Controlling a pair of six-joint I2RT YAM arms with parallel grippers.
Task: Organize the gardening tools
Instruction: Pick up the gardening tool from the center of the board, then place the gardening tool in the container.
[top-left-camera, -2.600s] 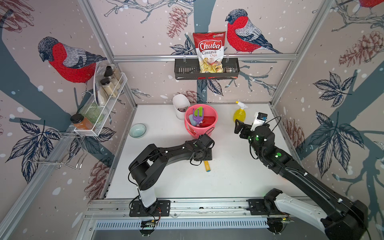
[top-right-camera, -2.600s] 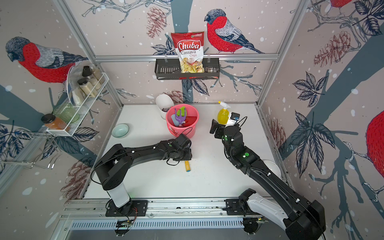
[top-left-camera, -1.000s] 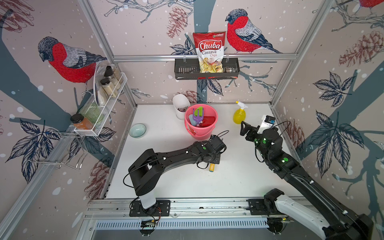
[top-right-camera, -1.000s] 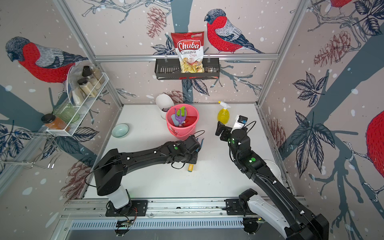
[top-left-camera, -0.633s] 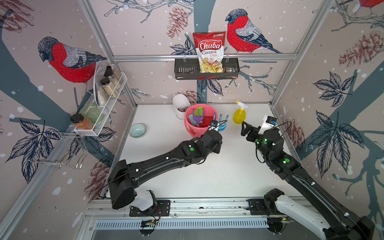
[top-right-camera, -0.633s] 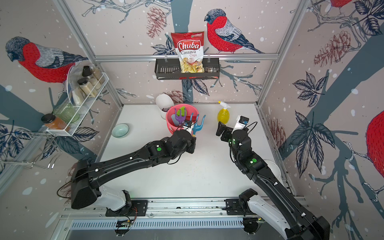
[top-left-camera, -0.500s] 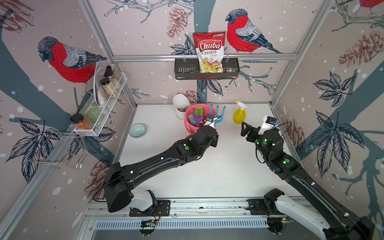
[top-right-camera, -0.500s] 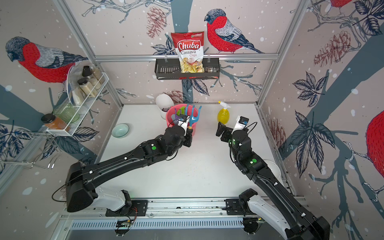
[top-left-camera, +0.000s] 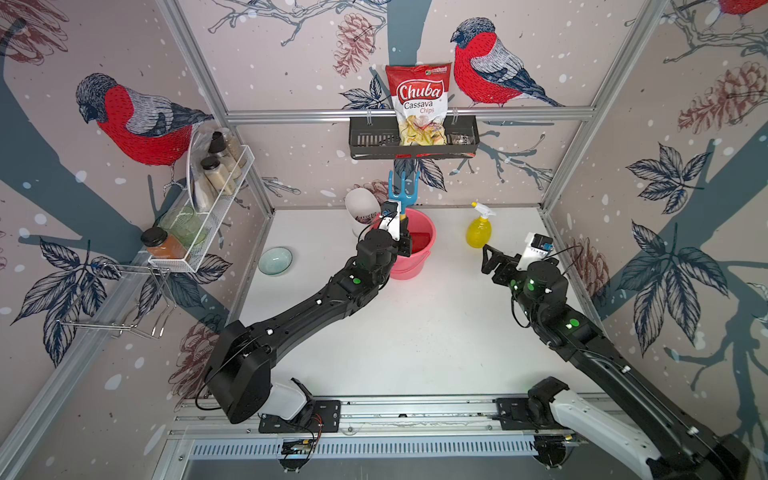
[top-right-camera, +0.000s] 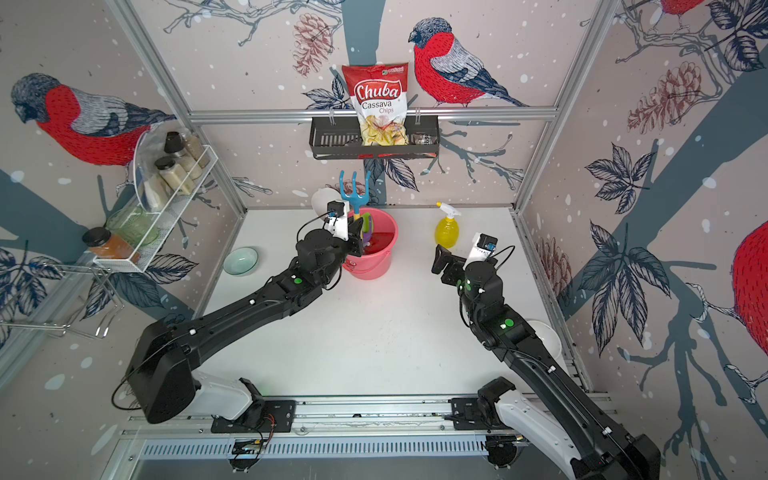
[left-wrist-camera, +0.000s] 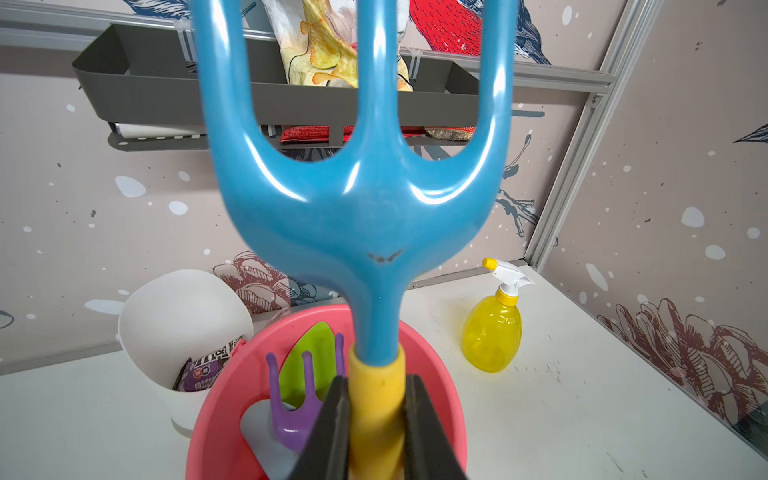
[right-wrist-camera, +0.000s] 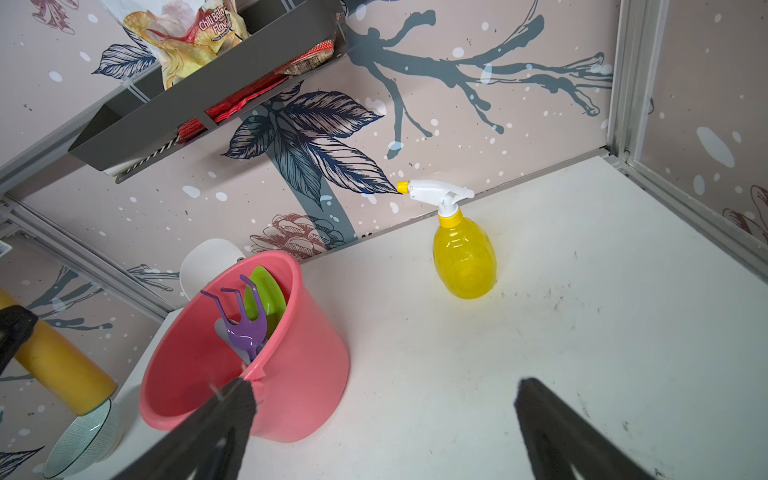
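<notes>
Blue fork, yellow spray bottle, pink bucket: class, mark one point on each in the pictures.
blue fork (left-wrist-camera: 365, 216): left wrist view, on the head below the tines.
yellow spray bottle (right-wrist-camera: 463, 257): right wrist view, on the yellow body.
pink bucket (top-right-camera: 370, 266): in a top view, on the outer wall.

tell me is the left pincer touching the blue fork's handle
Touching. The left wrist view shows the left pincer clamped on the blue fork: both black jaws press flat against its yellow handle, with no gap on either side.
</notes>
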